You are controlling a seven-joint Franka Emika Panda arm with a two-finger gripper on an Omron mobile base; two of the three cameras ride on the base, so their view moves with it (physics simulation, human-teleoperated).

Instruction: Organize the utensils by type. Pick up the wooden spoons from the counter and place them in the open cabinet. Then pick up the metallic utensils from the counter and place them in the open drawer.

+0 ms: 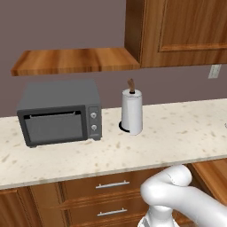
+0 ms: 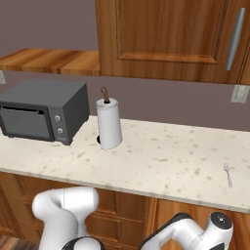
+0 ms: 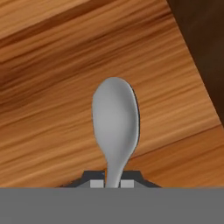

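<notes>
As the jaws are clenched on the thin neck of a silver spoon [image 3: 114, 127], its bowl is seen standing out past the dark fingertips [image 3: 97, 182] of the gripper [image 3: 113, 183], over a reddish-brown wooden surface — probably the inside of the drawer, though that cannot be told for certain. Beyond the spoon's bowl, a straight wooden edge is crossed by a dark gap at one corner. On the counter [image 2: 161, 161], a small silver fork [image 2: 227, 174] is left lying far to the right of the paper towel roll [image 2: 108, 123], near the front edge, with bare stone all round it. The toaster oven [image 2: 44, 110] is set left of the roll — well apart from that fork.
</notes>
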